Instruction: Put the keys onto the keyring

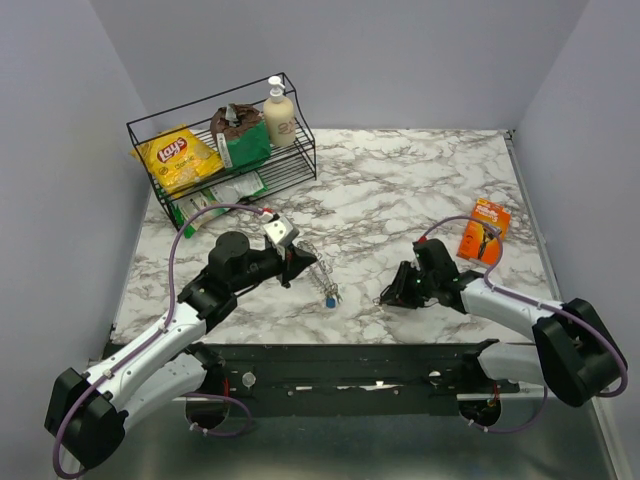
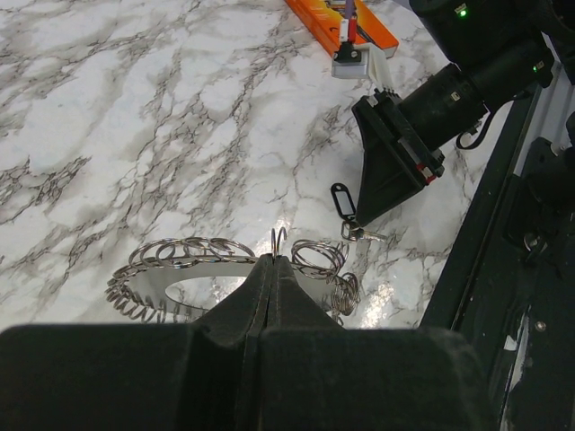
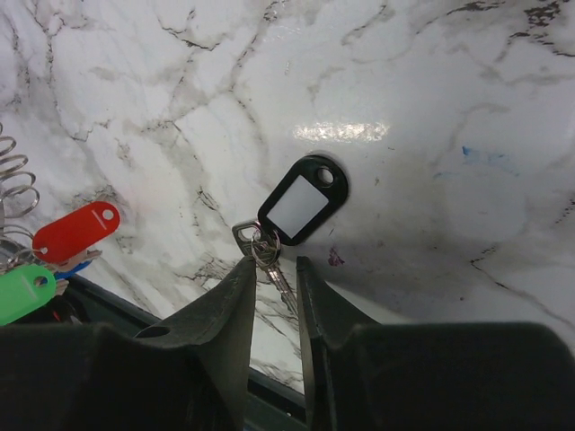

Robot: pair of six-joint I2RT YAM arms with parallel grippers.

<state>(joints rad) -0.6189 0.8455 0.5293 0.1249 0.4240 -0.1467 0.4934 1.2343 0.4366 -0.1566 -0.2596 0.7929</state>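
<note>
We count two arms over the marble table (image 1: pixel 400 190), and one keyring (image 2: pixel 180 269), a silvery coil hanging from the left gripper. The left gripper (image 2: pixel 272 262) has its two fingers pressed together on the ring's rim at the ring's 12 o'clock side in the left wrist view, with a loop of wire poking up just past the tips.

In the right wrist view we count four tags. One black-tagged key (image 3: pixel 301 202) has a white label and lies on the table with its metal blade pointing to 6 o'clock. One red tag (image 3: pixel 76 231) and one green tag (image 3: pixel 22 292) sit at its 9 o'clock, beside the end of the coil. One blue tag (image 1: pixel 329 299) shows from overhead, at the ring's 6 o'clock end.

The right gripper (image 3: pixel 274 269) is down at the table. Its two fingers stand a narrow gap apart, and the blade of the black-tagged key lies in that gap. We cannot tell whether either finger presses on it.

At 11 o'clock on the table stands one wire rack (image 1: pixel 290 160), holding one chip bag (image 1: pixel 178 158), one dark bag (image 1: pixel 240 135) and one soap bottle (image 1: pixel 279 115). One orange packet (image 1: pixel 484 230) lies at 3 o'clock, well apart from the ring.
</note>
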